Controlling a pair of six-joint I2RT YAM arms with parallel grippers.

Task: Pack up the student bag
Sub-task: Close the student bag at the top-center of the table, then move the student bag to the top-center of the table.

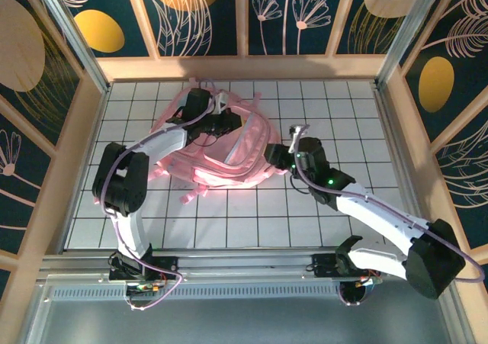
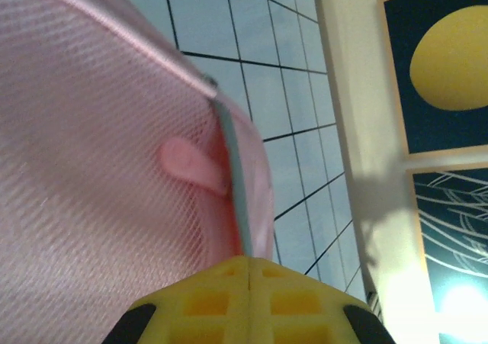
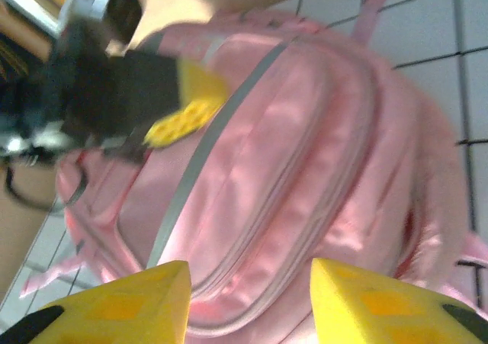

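Here's the student bag (image 1: 229, 157), big, soft and pink, lying flat on the white tiled table (image 1: 305, 214), left of centre and toward the far wall. Curved zip lines sweep across its front, glossy in the right wrist view (image 3: 305, 176), and a grey zip strip (image 3: 191, 184) runs down it. Up close on the left wrist camera the bag (image 2: 91, 176) is fine pink mesh, with a small pink pull tab (image 2: 187, 165) right beside that grey strip (image 2: 232, 176). Pink straps (image 1: 189, 196) trail off its near edge onto the tiles.

Room to move: bare tiles run along the near side and out to the right, and a wooden frame (image 1: 244, 67) hems the table in at the back and sides.

Now the arms. The left arm rises from its base, folds at the elbow on the left, and reaches over the bag's far side. The left gripper (image 1: 227, 123) is clamped tight, its yellow fingers (image 2: 198, 302) pressed together on the bag's rim where the grey strip runs in between them. The right arm stretches in low from the right. The right gripper (image 1: 276, 155) sits at the bag's right edge, its yellow fingers (image 3: 114, 310) parted, with pink fabric showing through the gap and nothing pinched
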